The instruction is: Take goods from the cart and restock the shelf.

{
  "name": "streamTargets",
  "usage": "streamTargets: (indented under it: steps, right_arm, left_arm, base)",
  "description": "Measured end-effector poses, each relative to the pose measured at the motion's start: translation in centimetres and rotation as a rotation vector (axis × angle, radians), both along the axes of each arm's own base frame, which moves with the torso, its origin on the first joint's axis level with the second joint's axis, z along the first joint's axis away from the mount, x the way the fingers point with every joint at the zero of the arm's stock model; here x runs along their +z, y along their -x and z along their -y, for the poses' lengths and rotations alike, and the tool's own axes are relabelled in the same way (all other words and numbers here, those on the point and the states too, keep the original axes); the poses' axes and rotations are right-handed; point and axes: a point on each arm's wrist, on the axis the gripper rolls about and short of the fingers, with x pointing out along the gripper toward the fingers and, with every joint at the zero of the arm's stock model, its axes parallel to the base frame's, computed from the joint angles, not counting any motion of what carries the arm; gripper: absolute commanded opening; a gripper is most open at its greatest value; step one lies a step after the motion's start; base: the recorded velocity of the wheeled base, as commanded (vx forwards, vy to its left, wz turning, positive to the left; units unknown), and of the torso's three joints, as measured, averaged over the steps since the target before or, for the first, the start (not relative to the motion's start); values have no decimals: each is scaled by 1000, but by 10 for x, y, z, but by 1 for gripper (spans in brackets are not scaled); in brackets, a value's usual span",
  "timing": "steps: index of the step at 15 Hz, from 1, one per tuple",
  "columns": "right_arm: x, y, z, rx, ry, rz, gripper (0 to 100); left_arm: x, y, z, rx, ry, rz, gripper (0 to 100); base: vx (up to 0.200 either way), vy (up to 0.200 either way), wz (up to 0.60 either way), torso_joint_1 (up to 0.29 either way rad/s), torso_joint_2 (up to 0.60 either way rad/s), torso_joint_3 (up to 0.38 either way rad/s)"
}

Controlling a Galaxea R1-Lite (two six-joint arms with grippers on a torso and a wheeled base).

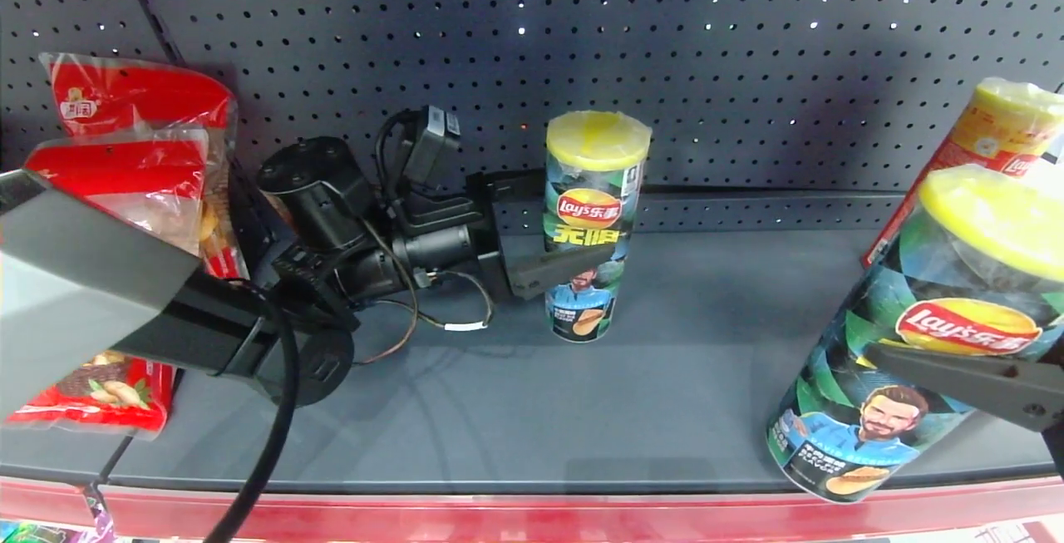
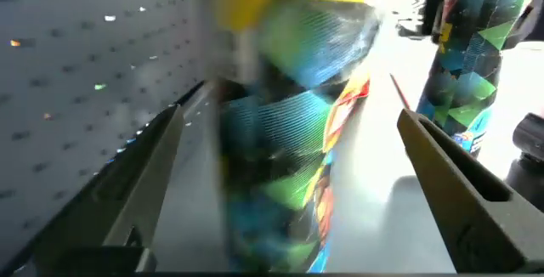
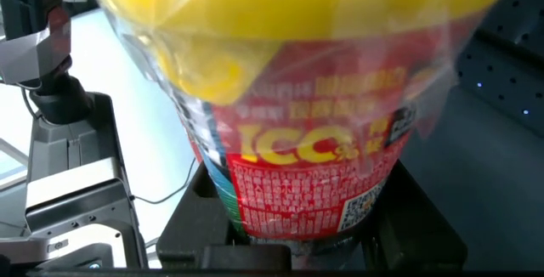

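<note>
- Chip can (image 1: 592, 227), upright at centre of frame on the shelf (image 1: 665, 393): left tool (image 2: 289, 120) straddles it, jaws wide, a gap on either side; a skewed pull-back could clip and topple it.
- Second chip can (image 1: 873, 410), lower right, tilted, clamped in the right tool (image 1: 956, 343): may fall off the front edge if released aslant.
- Red-labelled can (image 1: 989, 135), upper right: close enough to be knocked.

This is a shop aisle. A grey display shelf (image 1: 665, 377) has a red strip (image 1: 582, 518) along its six o'clock edge and a pegboard (image 1: 748, 52) back at twelve. Snack bags (image 1: 141, 111) are stacked at nine, and a sealed chip can (image 1: 592, 227) stands face-out at twelve.
</note>
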Motion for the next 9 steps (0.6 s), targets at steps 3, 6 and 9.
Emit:
streamTargets:
  steps: [3, 6, 9]
  right_arm:
    - [-3, 3, 0, 5, 6, 2, 0]
    - [-5, 5, 1, 6, 7, 1, 0]
    - [-5, 6, 1, 6, 7, 3, 0]
  left_arm:
    - [-3, -4, 7, -12, 1, -7, 100]
    - [-5, -8, 14, -28, 4, 0, 0]
    - [-7, -9, 21, -38, 6, -2, 0]
  base:
    - [0, 0, 0, 0, 0, 0]
    - [0, 0, 0, 0, 0, 0]
    - [0, 0, 0, 0, 0, 0]
